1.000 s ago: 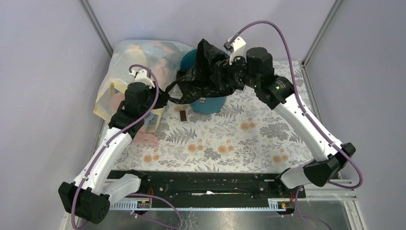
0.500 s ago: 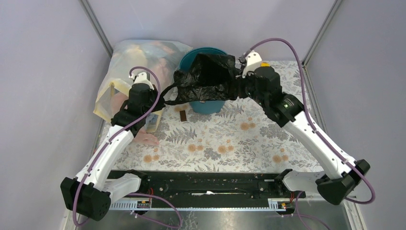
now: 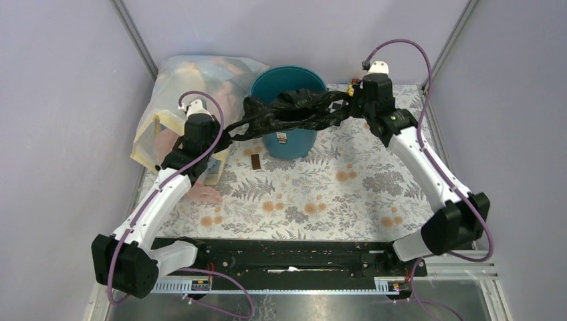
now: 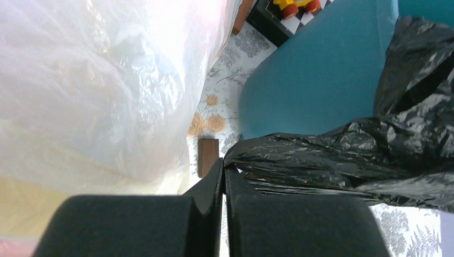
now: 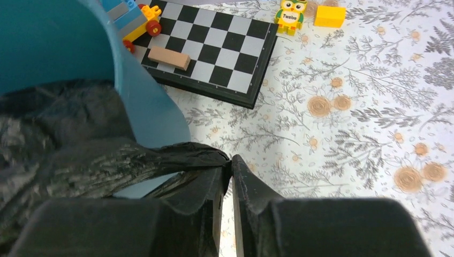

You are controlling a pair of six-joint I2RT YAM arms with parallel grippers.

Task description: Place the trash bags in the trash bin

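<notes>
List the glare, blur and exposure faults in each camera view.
Top external: evenly lit and sharp, only small glossy highlights on the black trash bag. Left wrist: the translucent plastic bag is blown out to white; the left gripper is a dark, soft foreground. Right wrist: the trash bag looks smeared at left, while the checkerboard is crisp.

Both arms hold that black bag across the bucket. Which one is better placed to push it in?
Probably right: the right end effector pinches the black trash bag close to the rim of the teal trash bin, while the left end effector grips farther out.
</notes>
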